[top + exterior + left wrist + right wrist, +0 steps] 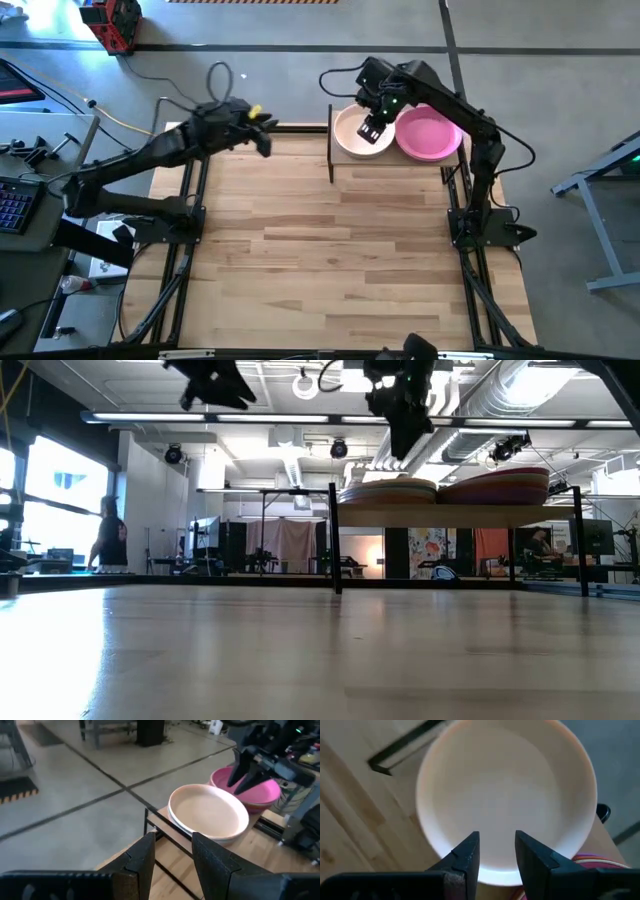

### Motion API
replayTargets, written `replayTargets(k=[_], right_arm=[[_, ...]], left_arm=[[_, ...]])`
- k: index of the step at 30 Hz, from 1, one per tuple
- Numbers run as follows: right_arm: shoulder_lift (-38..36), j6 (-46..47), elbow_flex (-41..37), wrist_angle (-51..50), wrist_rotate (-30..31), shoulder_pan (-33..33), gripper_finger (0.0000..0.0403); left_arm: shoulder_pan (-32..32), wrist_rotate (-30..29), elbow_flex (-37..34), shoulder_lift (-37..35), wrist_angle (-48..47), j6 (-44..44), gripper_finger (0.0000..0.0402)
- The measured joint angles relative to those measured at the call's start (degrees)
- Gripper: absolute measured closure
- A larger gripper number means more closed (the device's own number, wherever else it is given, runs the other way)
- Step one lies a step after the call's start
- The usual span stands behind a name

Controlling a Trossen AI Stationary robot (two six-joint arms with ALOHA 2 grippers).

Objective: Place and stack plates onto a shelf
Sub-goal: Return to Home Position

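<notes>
Right pincer [496, 854]: fingers parted, a clear gap between them, nothing held. It hangs directly over a round, matte, shallow-rimmed peach plate [505, 790]. My right wrist camera looks straight down into the plate's bowl past both fingers. In the low view the fingertips sit above the plate with air between, not touching.

The peach plate tops the stack at the shelf's left end as seen from above. The shelf [460, 512] is a rectangular light-wood board on thin black metal uprights, standing at the far edge of the larger wooden tabletop [330, 240]. Just beside this stack, on the same board, is a second stack topped by a round matte magenta plate [430, 135]. In the low view the two stacks' rims nearly meet. I cannot tell the colours of the lower plates in either stack.

Left pincer [172, 854]: fingers apart, empty. It is raised near the table's far left edge, well apart from the shelf, and its camera faces both plate stacks and the right arm.
</notes>
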Motion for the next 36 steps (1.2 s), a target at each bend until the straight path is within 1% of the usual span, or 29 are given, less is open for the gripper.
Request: replayTargets(k=[3,5,7,10,13,17,21,25,31,36], right_arm=[[-1.52,-0.94,1.18,0.64,-1.51,0.02,0.0302],[-3.63,-0.33,0.51,2.33,-1.7,0.02,0.0302],[-6.4,0.44,-1.57,4.37,-1.7,0.06,0.0302],[-11.84,1.9,-7.54,9.57,-2.02,0.45,0.0302],[-18.74,3.33,-16.44,17.24,-3.89,1.39,0.0302],[-28.46,5.71,-31.94,33.09,-6.47,3.45,0.0302],[-37.2,8.14,-46.79,48.23,-10.68,6.17,0.0302],[-44.48,11.92,-59.05,58.98,-11.96,9.37,0.0302],[-53.72,17.47,-73.02,70.12,-11.55,14.8,0.0302],[-59.82,19.84,-84.23,82.67,-9.63,19.25,0.0302]], left_arm=[[-0.09,-0.04,-0.06,-4.86,-3.44,2.0,0.0284],[-0.09,-0.35,-1.38,-8.34,-3.74,1.95,0.0284],[-0.09,-0.47,-4.32,-12.29,-3.24,0.96,0.0284],[-0.2,-0.24,-10.31,-18.71,-1.58,-0.96,0.0284],[-0.78,-0.26,-17.01,-24.9,1.13,-1.44,0.0284],[-1.66,-0.19,-25.65,-32.25,9.36,-0.93,0.0284],[-2.47,3.09,-32.61,-37.94,15.72,1.22,0.0284],[-2.85,6.57,-37.9,-41.39,17.68,3.09,0.0284],[-2.84,11.26,-45.96,-44.65,20.22,3.94,0.0284],[-2.84,15.51,-54.99,-46.42,30.5,2.74,0.0284]])
